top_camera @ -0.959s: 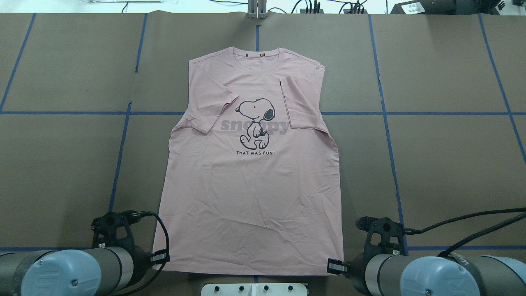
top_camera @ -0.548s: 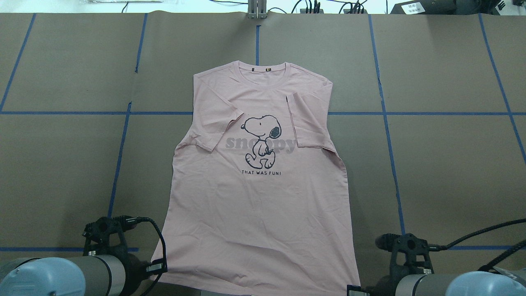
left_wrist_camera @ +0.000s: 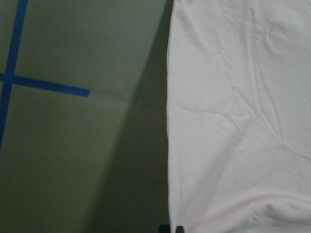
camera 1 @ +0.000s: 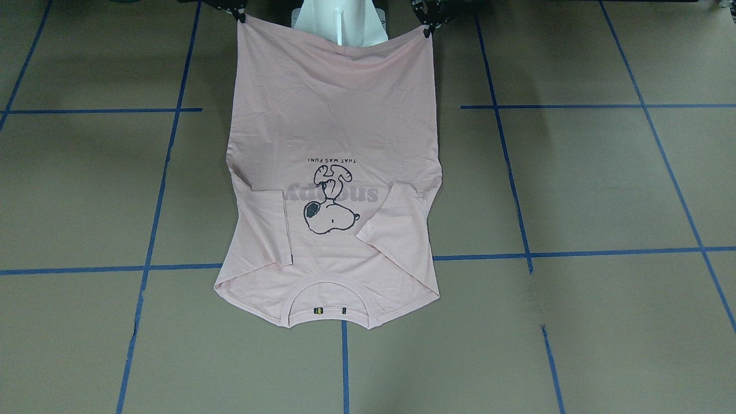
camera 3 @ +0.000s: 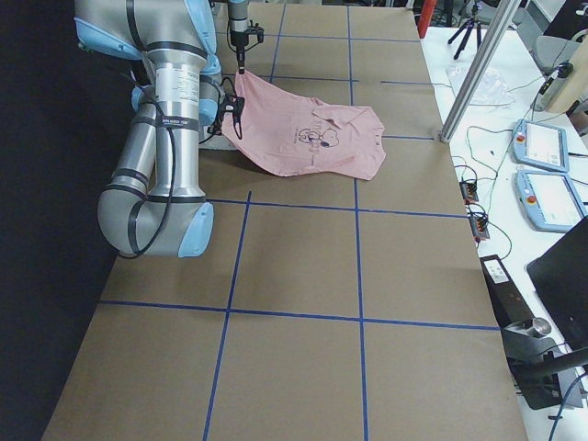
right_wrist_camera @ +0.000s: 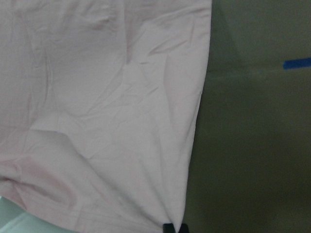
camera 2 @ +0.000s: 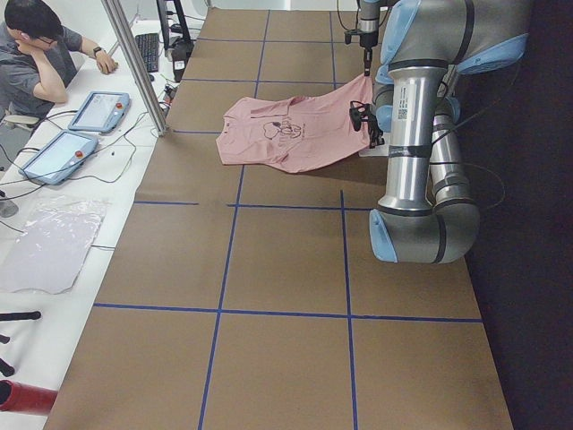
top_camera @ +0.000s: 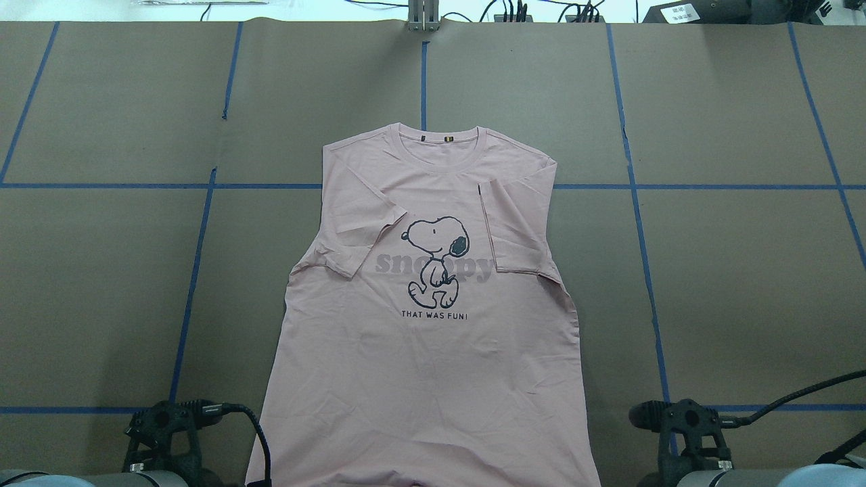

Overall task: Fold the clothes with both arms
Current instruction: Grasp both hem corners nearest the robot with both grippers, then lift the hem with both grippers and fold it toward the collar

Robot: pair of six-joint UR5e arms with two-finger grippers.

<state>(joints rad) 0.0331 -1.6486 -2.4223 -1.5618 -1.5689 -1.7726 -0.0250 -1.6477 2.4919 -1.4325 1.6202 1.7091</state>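
T-shirt (top_camera: pixel 433 352), pale pink, lies print-up on the brown paper-covered table (top_camera: pixel 101 270). Collar (top_camera: pixel 436 138) is at the far end, hem at the robot's end. Snoopy print (top_camera: pixel 438 260) is upright in overhead view. Both short sleeves are already turned in over the chest, left-side sleeve (top_camera: pixel 355 233) and right-side sleeve (top_camera: pixel 517 230), so the body is roughly a narrow rectangle. Looks like prep for a lengthwise fold.

Hem end is off the table. Side views show cloth ramping up toward the robot, and the front-facing cam shows the hem edge sagging a bit between the 2 corners, over the white pedestal base (camera 1: pixel 339 23). Collar + chest stay flat on the paper.

Left gripper (camera 1: pixel 428 30) has the hem corner on the robot's left, right gripper (camera 1: pixel 241 16) the other one. Both are pinched closed on a thin bit of cloth at the very corner. Wrist cams show only black tips at the bottom edge w/ fabric creases running into them, no gap visible. Nothing else is in either grip.

Grippers are well apart, approx the shirt's width. Prob so the hem stays stretched and the lower half hangs smooth w/o bunching. Corner grip also lets both arms carry the edge together, likely toward the collar for the fold in half.
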